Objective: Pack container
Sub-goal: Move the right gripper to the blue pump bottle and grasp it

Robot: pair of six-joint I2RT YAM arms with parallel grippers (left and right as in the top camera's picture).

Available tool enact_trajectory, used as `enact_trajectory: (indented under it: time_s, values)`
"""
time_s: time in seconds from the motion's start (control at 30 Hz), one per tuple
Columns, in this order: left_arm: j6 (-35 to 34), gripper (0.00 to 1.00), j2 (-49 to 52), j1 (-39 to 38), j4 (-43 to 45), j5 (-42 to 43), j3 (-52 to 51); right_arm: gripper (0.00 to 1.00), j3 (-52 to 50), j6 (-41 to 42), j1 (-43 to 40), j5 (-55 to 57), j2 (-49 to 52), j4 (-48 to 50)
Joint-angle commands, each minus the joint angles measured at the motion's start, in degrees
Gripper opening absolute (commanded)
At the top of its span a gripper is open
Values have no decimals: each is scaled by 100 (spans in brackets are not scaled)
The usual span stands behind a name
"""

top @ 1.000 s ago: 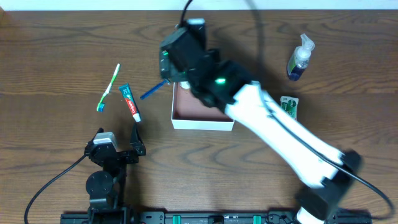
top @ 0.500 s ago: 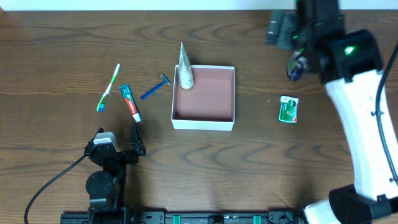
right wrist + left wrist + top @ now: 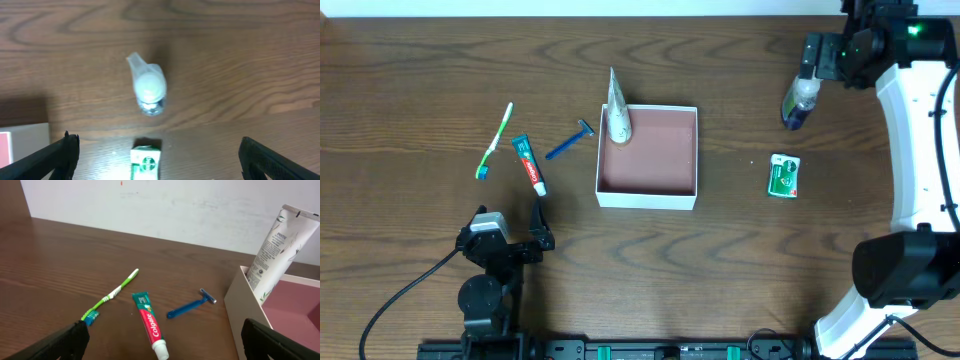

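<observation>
The container (image 3: pixel 646 200) is a shallow square box with white walls and a pinkish-brown inside, at the table's middle. A white tube (image 3: pixel 617 115) leans upright in its back left corner. To its left lie a blue razor (image 3: pixel 570 140), a toothpaste tube (image 3: pixel 529 164) and a green toothbrush (image 3: pixel 495 140). To its right are a pump bottle (image 3: pixel 802 95) and a small green packet (image 3: pixel 783 174). My right gripper (image 3: pixel 830 58) is open and empty above the bottle (image 3: pixel 149 90). My left gripper (image 3: pixel 505 240) is open and empty near the front edge.
In the left wrist view the toothbrush (image 3: pixel 111 296), toothpaste (image 3: pixel 148 323) and razor (image 3: pixel 191 306) lie ahead of my left gripper (image 3: pixel 165 340), with the container wall (image 3: pixel 245 310) and tube (image 3: pixel 277 242) to the right. The green packet (image 3: pixel 145 160) lies in front of the pump bottle.
My right arm has swung from over the container's back left corner to the back right, above the pump bottle. The tube stays standing in the container. The left arm has not moved.
</observation>
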Motion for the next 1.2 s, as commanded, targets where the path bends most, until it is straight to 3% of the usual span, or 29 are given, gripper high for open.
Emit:
enact_trajectory:
  time_s: [0.0, 0.13, 0.77, 0.97, 1.1, 1.17]
  values:
    - [76, 98, -13, 17, -214, -44, -90, 99, 0, -400, -203, -232, 35, 39]
    - [76, 98, -13, 17, -214, -44, -90, 99, -2, -706, -382, -715, 173, 50]
    - [76, 98, -13, 17, -214, -44, -90, 99, -7, -1375, -317, -824, 1370, 785]
    - [76, 98, -13, 17, -214, -44, -90, 80, -7, -1399, -295, -820, 1672, 951]
    - [76, 98, -13, 17, -214, -44, -90, 73, -7, -1421, -295, -820, 1753, 1073]
    - [76, 98, -13, 17, -214, -44, -90, 64, -7, -1419, -295, -826, 1784, 1139]
